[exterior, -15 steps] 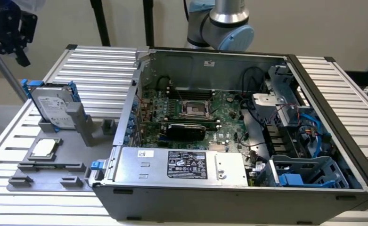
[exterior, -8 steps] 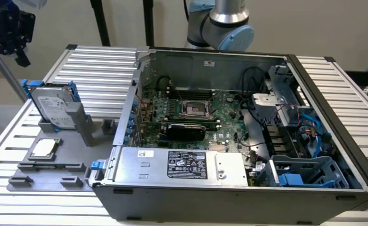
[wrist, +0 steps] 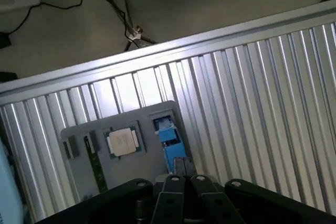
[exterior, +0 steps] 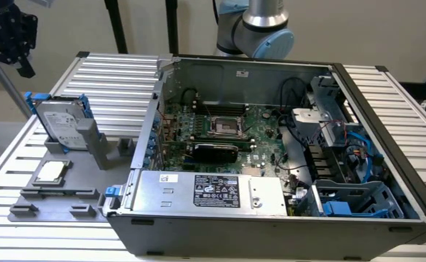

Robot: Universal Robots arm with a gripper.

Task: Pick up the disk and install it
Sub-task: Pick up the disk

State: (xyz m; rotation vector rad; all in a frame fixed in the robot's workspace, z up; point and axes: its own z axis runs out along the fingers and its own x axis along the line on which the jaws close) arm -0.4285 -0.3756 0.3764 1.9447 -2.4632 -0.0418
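Fingers (wrist: 169, 200) are seen drawn together on nothing in the wrist view, with the disk (wrist: 167, 136) stood on edge in the grey tray (wrist: 148, 119) beside the CPU chip (wrist: 123, 142). In the exterior view the gripper (exterior: 9, 38) is hung high at the exterior view's left, well apart from the disk. Approach is judged the step in hand: parted fingers and a straight drop are called for. Room above is open, and the computer case (exterior: 234, 234) wall is near.
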